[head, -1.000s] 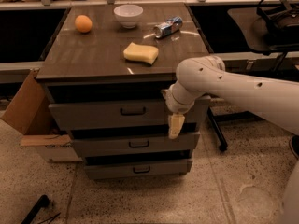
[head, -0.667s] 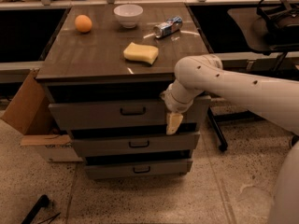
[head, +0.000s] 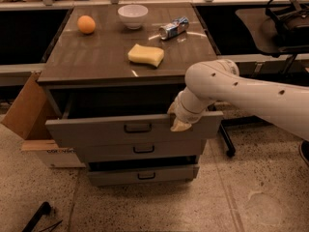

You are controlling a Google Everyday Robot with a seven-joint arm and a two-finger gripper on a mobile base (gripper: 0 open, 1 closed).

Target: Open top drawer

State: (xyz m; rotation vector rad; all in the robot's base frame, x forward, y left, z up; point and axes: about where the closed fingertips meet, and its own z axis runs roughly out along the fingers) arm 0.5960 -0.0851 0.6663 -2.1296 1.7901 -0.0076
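Note:
The top drawer [head: 96, 129] is a wide grey drawer with a small dark loop handle [head: 137, 127] at its centre. It stands pulled out from the cabinet, with a dark gap behind its front. My gripper [head: 179, 123] is at the upper edge of the drawer front, right of the handle, with a pale fingertip hanging over the front. The white arm [head: 241, 93] reaches in from the right. Two narrower grey drawers [head: 144, 150] sit below it, pushed in.
On the cabinet top [head: 96, 57] lie an orange [head: 86, 24], a white bowl [head: 133, 16], a crushed can [head: 174, 28] and a yellow sponge [head: 146, 55]. A cardboard box [head: 29, 115] stands at the left. A chair base [head: 227, 139] stands at the right.
The top drawer has slid out toward the camera, opening a dark gap under the cabinet top. My gripper has moved outward with the drawer front.

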